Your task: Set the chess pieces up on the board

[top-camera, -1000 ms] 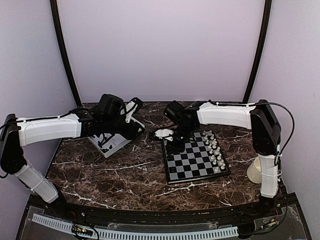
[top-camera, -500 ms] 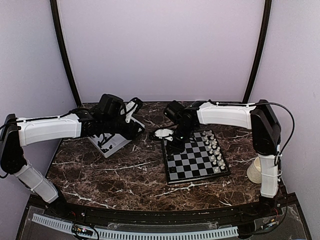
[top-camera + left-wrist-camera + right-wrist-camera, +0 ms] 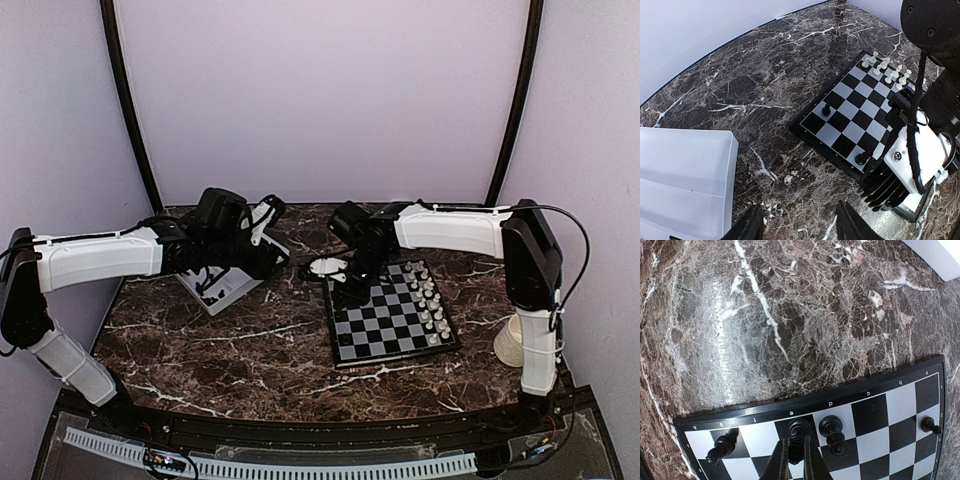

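Jaws of the right gripper [image 3: 796,442] are pinching a black chess piece [image 3: 800,426] on the board [image 3: 850,396], edge row; left gripper [image 3: 800,212] is hanging spread, empty. Piece is looking light and slippery, probably asking a mid-stem hold

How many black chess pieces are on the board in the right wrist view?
4 black pieces: one at the edge row's left end, one held by the right gripper, one right of it, one far right. Others may be hidden.
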Controlling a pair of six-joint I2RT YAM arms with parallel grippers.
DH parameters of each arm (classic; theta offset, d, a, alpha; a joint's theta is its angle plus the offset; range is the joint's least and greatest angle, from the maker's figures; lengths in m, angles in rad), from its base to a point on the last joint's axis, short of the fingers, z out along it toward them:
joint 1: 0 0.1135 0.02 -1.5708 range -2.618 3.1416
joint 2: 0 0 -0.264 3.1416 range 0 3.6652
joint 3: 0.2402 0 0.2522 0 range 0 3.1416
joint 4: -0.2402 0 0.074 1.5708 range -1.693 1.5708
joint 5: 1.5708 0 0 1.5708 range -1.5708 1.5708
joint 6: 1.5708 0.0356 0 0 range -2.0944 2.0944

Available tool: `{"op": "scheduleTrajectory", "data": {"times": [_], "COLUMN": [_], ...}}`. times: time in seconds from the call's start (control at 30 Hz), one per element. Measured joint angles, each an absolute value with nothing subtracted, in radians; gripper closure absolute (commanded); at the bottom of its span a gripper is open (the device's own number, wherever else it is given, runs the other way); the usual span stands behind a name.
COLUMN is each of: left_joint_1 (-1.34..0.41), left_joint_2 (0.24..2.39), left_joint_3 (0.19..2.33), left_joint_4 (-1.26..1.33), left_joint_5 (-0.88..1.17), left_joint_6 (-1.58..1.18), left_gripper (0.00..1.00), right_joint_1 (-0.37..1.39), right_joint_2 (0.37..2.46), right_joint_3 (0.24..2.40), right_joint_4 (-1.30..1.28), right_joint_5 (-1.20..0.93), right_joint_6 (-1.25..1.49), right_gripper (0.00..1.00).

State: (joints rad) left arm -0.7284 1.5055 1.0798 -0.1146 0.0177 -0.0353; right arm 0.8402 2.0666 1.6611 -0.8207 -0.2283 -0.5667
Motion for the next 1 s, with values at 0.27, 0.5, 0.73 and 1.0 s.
{"op": "scheduleTrajectory", "data": {"times": [0.27,0.5,0.73,1.0], "left_joint_1": [-0.728,-0.728,-0.728,-0.728], "left_joint_2": [1.505,1.505,1.505,1.505], "left_joint_3": [1.080,1.081,1.081,1.081], "left_joint_4": [-0.115,-0.115,-0.115,-0.115], "left_joint_5": [0.018,0.019,0.019,0.018], "left_joint_6": [-0.036,-0.036,-0.036,-0.035], "left_gripper": [0.48,0.48,0.48,0.48], "right_joint_1": [0.840,0.840,0.841,0.841], "right_joint_2": [2.053,2.048,2.048,2.048], "right_joint_3": [1.645,1.638,1.638,1.661], "right_joint_4": [-0.832,-0.836,-0.843,-0.876], "right_joint_5": [-0.228,-0.229,-0.231,-0.230], "right_joint_6": [-0.566,-0.566,-0.561,-0.549], "right_gripper": [0.96,0.96,0.78,0.65]}}
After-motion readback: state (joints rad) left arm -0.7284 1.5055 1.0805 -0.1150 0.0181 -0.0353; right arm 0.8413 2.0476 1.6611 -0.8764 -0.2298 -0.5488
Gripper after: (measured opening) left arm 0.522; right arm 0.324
